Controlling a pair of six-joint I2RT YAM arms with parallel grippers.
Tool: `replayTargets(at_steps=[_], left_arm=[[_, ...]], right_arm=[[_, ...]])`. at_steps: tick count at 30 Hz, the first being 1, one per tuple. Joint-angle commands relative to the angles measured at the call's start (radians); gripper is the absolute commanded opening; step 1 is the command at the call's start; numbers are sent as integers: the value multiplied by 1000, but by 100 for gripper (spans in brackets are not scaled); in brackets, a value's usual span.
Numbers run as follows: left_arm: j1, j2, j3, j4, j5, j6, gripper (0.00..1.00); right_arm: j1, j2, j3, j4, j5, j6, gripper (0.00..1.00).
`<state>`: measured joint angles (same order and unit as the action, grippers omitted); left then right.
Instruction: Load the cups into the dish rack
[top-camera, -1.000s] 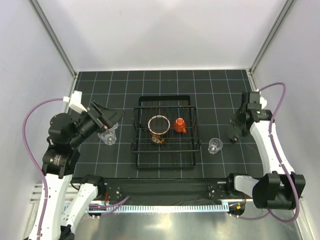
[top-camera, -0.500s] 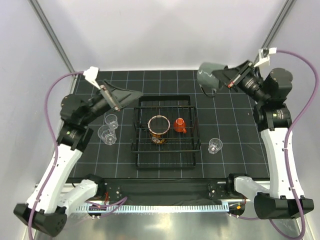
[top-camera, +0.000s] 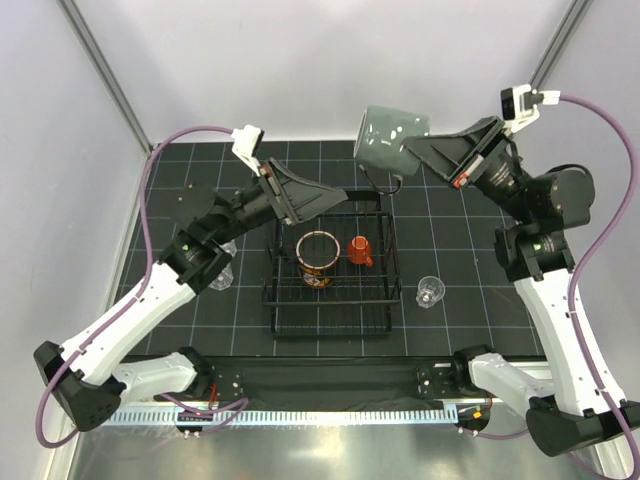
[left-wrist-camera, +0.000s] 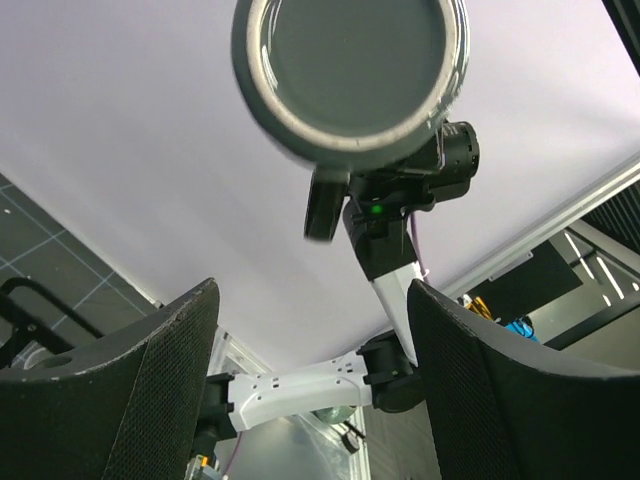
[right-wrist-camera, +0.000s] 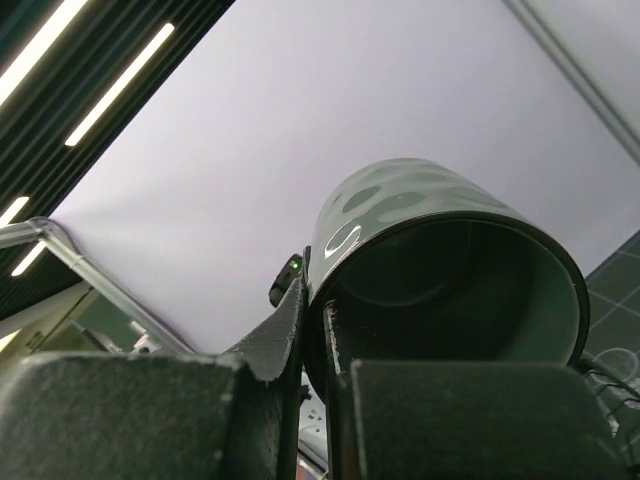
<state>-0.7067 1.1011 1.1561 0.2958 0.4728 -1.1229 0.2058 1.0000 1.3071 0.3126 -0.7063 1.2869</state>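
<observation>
Grey-green cup (top-camera: 392, 137) hangs high, tipped on its side, its rim pinched by my right gripper (top-camera: 425, 152). Dish rack (top-camera: 330, 318) lies below it, slightly nearer the arm bases. Left gripper (top-camera: 335, 197) gapes empty, aimed at the cup.

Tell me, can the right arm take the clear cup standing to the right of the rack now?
Probably not yet. The clear cup stands free with nothing over it, but the right gripper is full: it is shut on the grey-green cup, high in the air.
</observation>
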Motion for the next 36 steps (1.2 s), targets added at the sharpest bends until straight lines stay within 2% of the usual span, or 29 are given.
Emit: replayTargets(at_steps=[1,8,29,31,32,34,35,36], left_arm=[[-51,17,50,68,-79,80,74],[-108,68,74,74,-118,114,70],[-148,164,137,95,-157,107,38],[-149,163,134,97,-167,107,31],[-149,158,132,97,-169,107,23],[-149,152,128,91,-180,115,12],[-149,146,125,85,-189,120,0],[-149,143,125,69,-194,130,1]], right_arm=[[47,-38,-28,164,86,55,4],[104,-52,-89,210,131,80,4],[193,-44,-138,235,183,68,4],[207,-44,-143,237,191,63,4],[208,-46,-144,234,192,58,4],[219,-44,-144,229,194,54,4],[224,-46,-144,227,192,51,4],[224,-46,-146,223,191,45,4]])
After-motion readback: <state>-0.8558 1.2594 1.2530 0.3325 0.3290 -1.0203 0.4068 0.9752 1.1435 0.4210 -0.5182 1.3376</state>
